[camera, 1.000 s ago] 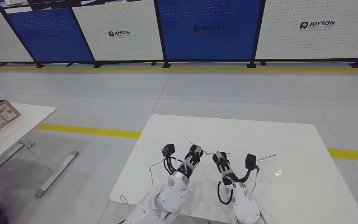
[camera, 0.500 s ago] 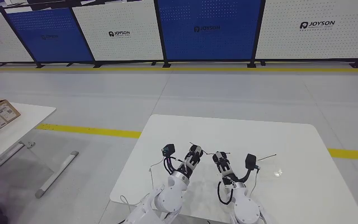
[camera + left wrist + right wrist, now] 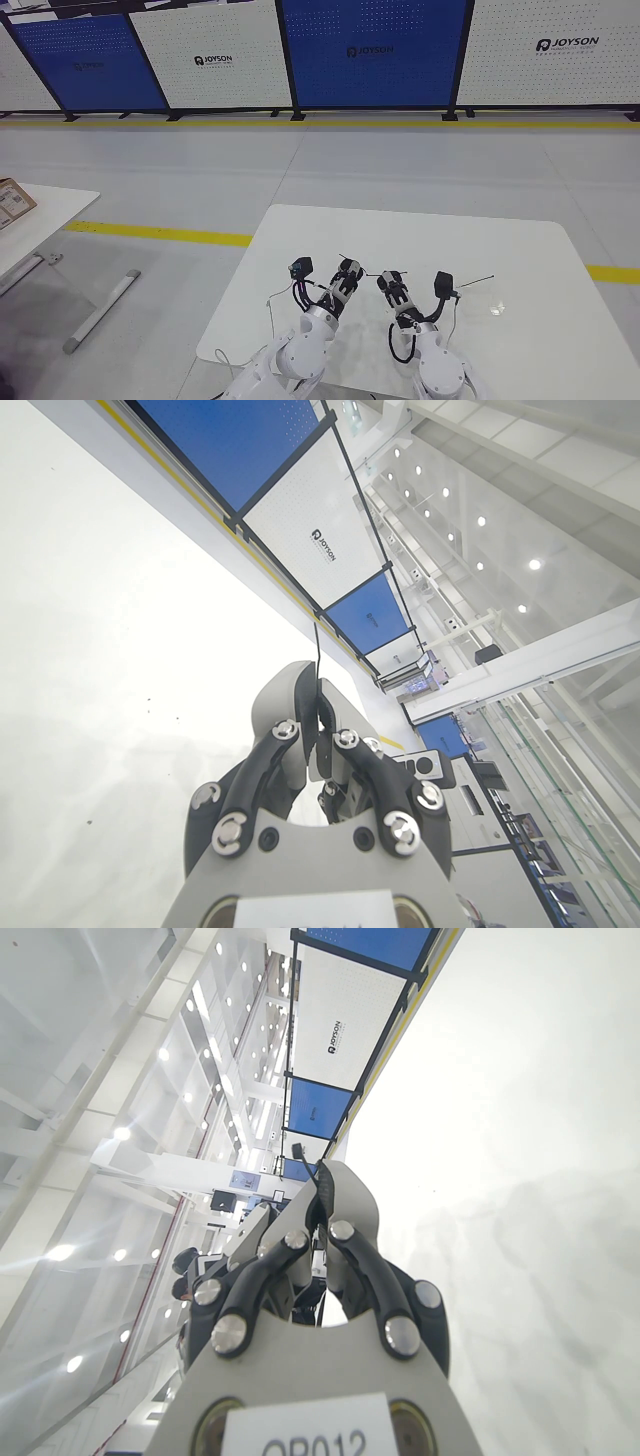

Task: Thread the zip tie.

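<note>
Tools first: the left tool (image 3: 317, 680) is seen pinched together on the thin black tail of the zip tie (image 3: 316, 645), with a short length of strap left standing out past the fingertips. Opposite, the right tool (image 3: 318, 1183) is likewise clamped on black strap, and the square head (image 3: 298, 1148) is carried just beyond its tips, unobstructed. That both ends belong to one tie is judged likely, not certain. The strap is judged very light, narrow, springy and slick, and is expected to bow or swivel if pushed. A hold is best kept close behind the tip and close behind the head, so that little free length is left to flex. Farther out, both tools are held just apart above the white desk (image 3: 480, 240).
</note>
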Controlling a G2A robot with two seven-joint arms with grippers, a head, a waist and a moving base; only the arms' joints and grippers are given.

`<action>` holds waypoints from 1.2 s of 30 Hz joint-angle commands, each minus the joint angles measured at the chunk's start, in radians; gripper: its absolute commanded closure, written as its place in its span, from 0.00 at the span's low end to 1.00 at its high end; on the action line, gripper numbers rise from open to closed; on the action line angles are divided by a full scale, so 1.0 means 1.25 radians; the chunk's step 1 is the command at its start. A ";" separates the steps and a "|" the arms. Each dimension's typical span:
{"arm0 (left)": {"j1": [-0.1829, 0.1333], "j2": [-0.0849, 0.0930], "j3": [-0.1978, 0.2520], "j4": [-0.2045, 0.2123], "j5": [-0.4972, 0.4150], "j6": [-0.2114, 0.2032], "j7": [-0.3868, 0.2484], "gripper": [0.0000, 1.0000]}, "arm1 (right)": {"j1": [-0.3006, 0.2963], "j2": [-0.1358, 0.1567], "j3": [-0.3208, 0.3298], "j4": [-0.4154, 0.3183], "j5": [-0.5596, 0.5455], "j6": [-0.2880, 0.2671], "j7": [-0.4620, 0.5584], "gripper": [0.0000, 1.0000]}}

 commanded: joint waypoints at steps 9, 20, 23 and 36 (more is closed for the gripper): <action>0.000 0.000 0.000 0.000 0.000 0.000 0.000 1.00 | 0.000 0.000 0.000 0.000 0.001 -0.001 0.001 1.00; -0.004 -0.003 -0.013 0.003 -0.051 -0.008 -0.010 1.00 | -0.003 0.001 0.001 -0.006 -0.004 -0.020 -0.006 1.00; -0.003 -0.003 -0.020 0.000 -0.068 -0.009 -0.030 1.00 | -0.008 0.002 0.003 -0.011 -0.010 -0.033 -0.009 1.00; 0.008 0.001 -0.044 -0.031 -0.118 -0.008 -0.109 1.00 | 0.000 0.003 0.005 0.001 0.007 -0.045 0.017 1.00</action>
